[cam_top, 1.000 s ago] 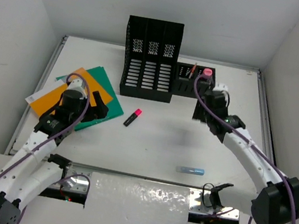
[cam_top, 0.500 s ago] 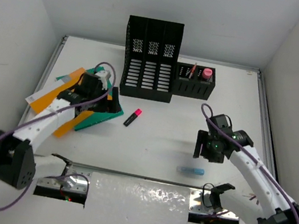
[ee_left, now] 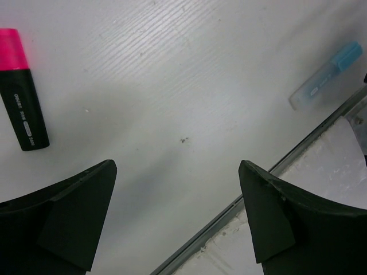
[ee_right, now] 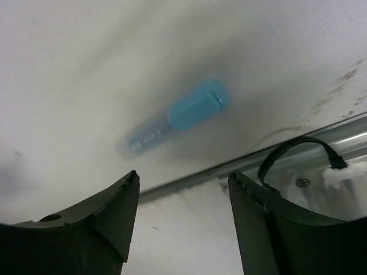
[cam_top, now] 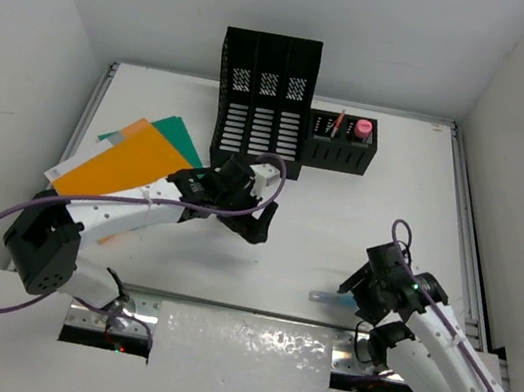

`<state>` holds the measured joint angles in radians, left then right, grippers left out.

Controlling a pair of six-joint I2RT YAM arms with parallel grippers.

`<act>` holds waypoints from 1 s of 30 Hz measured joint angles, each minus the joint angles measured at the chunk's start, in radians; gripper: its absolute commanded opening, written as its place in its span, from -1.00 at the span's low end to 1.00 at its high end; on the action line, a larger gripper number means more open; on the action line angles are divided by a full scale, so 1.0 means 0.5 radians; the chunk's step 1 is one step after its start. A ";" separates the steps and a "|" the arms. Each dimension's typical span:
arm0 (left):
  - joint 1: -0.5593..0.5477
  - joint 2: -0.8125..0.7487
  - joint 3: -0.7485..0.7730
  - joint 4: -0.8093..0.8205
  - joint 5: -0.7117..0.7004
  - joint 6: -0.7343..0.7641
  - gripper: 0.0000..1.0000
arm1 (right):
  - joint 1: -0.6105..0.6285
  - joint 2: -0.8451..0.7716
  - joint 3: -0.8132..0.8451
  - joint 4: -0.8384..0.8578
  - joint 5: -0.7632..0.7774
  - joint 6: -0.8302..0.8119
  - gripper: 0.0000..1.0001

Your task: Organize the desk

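Left gripper [ee_left: 178, 177] spread, pink marker [ee_left: 23, 91] upper left. Right gripper [ee_right: 183, 179] spread, blue marker [ee_right: 178, 117] centre. Holder [cam_top: 263, 103], papers [cam_top: 125, 167] on desk [cam_top: 341, 210].

Left end effector [ee_left: 178, 183] open, empty, pointing down; right end effector [ee_right: 183, 186] open, empty.

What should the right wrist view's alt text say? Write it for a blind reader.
A light-blue capped pen lies flat on the white desk, just beyond the open right gripper, whose dark fingers frame the bottom. A metal rail and a black cable loop sit at the desk's edge.
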<state>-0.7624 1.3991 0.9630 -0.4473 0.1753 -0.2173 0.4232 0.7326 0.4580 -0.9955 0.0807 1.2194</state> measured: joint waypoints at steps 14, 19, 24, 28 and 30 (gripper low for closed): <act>-0.060 -0.077 -0.012 -0.056 -0.166 0.000 0.71 | 0.000 0.322 -0.114 0.283 0.314 0.658 0.15; -0.060 -0.179 -0.062 -0.060 -0.196 -0.003 0.71 | 0.001 0.576 -0.134 0.503 0.319 0.671 0.02; -0.061 -0.237 -0.115 -0.101 -0.252 -0.014 0.71 | 0.010 0.654 -0.153 0.580 0.320 0.671 -0.39; -0.061 -0.294 -0.150 -0.128 -0.296 -0.033 0.71 | 0.012 0.607 -0.199 0.636 0.317 0.664 -1.00; -0.062 -0.330 -0.164 -0.137 -0.310 -0.041 0.71 | 0.014 0.589 -0.212 0.681 0.319 0.629 -1.00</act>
<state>-0.7933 1.2339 0.8810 -0.5156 0.0204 -0.2379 0.4301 1.0271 0.3519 -0.6552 0.2401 1.5337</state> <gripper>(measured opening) 0.851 0.044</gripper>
